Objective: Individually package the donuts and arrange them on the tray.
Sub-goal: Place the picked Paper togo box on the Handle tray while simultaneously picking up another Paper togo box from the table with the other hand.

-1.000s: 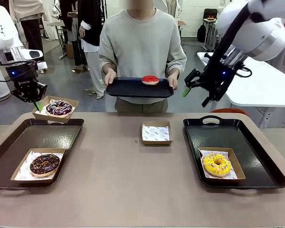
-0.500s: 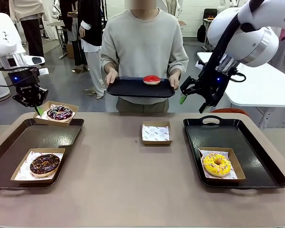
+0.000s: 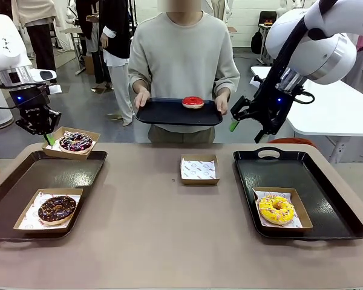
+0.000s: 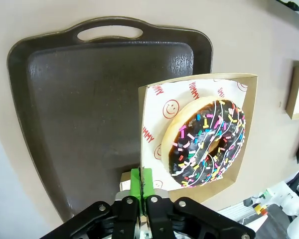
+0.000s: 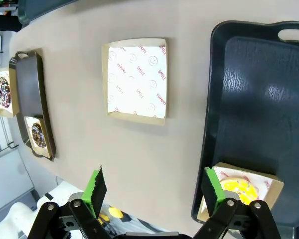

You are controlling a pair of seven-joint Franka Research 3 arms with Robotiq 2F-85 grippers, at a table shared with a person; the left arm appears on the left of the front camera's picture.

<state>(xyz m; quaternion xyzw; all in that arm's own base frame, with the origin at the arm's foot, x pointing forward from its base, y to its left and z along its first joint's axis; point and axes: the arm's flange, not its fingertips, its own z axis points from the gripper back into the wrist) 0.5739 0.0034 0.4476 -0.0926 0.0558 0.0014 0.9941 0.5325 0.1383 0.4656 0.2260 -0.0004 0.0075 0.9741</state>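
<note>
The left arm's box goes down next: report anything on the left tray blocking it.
Nothing visible does. The left gripper holds the box with the purple donut by its edge at the far end of the tray; the tray floor beside it is bare. The chocolate donut sits boxed at the near end.

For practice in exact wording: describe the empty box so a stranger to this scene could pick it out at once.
Find the brown table with a dark tray at each end. Between the trays, nearer the person, sits a small cardboard box. Unlike the other boxes, it holds no donut, only printed paper.
</note>
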